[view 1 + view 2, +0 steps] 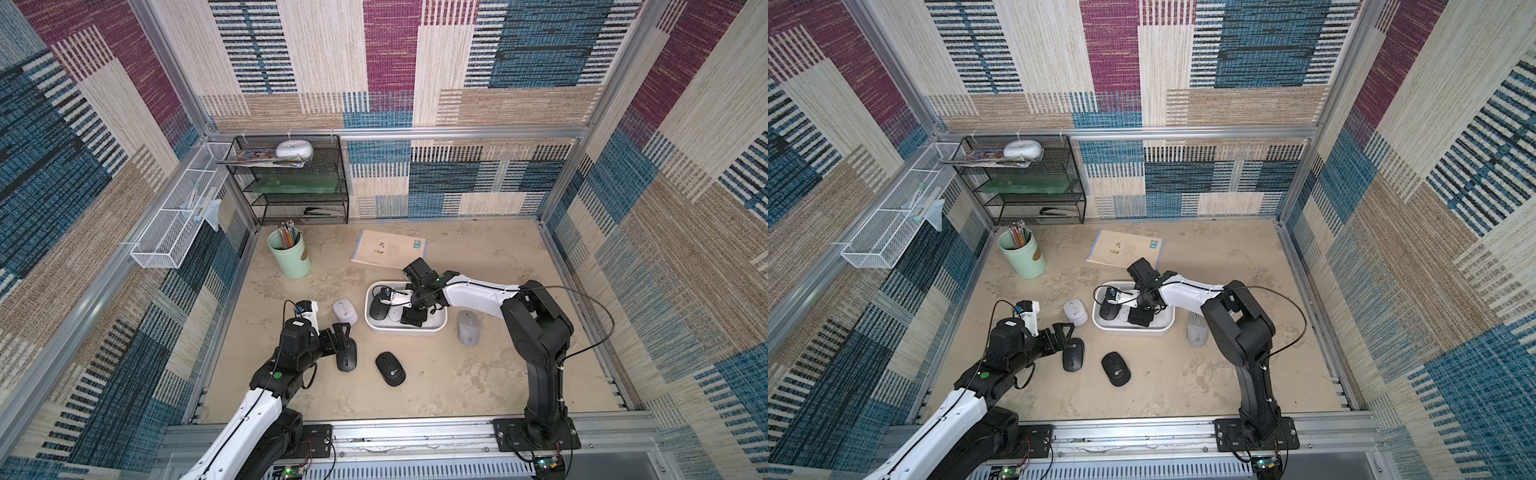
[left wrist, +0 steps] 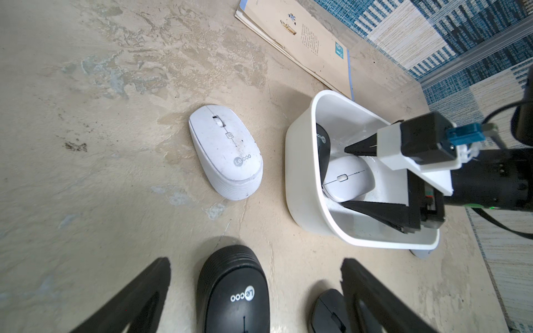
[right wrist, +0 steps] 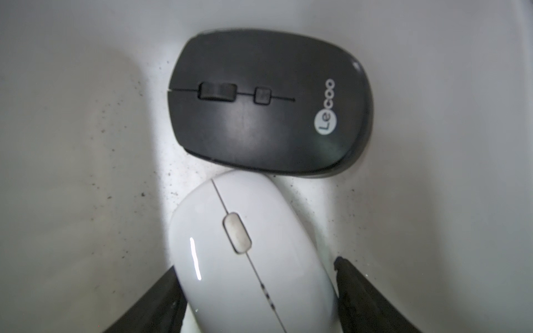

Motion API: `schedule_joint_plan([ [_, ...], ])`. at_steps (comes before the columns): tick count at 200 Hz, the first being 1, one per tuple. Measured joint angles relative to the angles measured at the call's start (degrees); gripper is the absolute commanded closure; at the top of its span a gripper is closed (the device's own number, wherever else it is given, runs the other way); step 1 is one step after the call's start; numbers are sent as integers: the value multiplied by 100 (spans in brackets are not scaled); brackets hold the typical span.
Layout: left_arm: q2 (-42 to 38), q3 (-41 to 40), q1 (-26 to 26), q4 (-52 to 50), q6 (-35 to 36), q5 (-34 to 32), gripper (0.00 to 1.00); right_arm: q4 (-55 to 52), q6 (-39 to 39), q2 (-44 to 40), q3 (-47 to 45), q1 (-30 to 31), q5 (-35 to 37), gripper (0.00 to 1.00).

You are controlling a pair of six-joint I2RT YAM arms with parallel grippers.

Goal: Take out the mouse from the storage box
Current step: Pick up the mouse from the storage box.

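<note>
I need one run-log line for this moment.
right end effector: open, straddling white mouse inside storage box | left end effector: open, by black mouse on table

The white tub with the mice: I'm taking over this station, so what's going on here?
The right gripper is down inside the shallow white plastic storage box, its open jaws straddling a glossy white mouse but not yet clamped. A matte black mouse lies beside it in the box. The left gripper hangs open over a ribbed black mouse on the beige table. A white Lecoo mouse, a smooth black mouse and a grey mouse also lie outside the box.
</note>
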Motion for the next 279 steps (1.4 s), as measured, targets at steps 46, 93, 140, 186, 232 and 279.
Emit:
schedule_joint_plan([
  [46, 37, 0, 0, 2, 0, 2, 4, 234, 317, -286, -341, 11, 81, 36],
  [93, 33, 0, 0, 2, 0, 7, 4, 190, 769, -516, -535, -37, 219, 29],
  [140, 13, 0, 0, 2, 0, 20, 4, -31, 1021, -365, -310, -280, 42, 27],
  [186, 4, 0, 0, 2, 0, 20, 4, -48, 1080, -201, -319, -293, -81, 36],
  [232, 15, 0, 0, 2, 0, 20, 4, -37, 1047, -236, -308, -299, -138, 63],
  [279, 7, 0, 2, 2, 0, 20, 4, -83, 1226, -535, -516, -284, -131, 66],
])
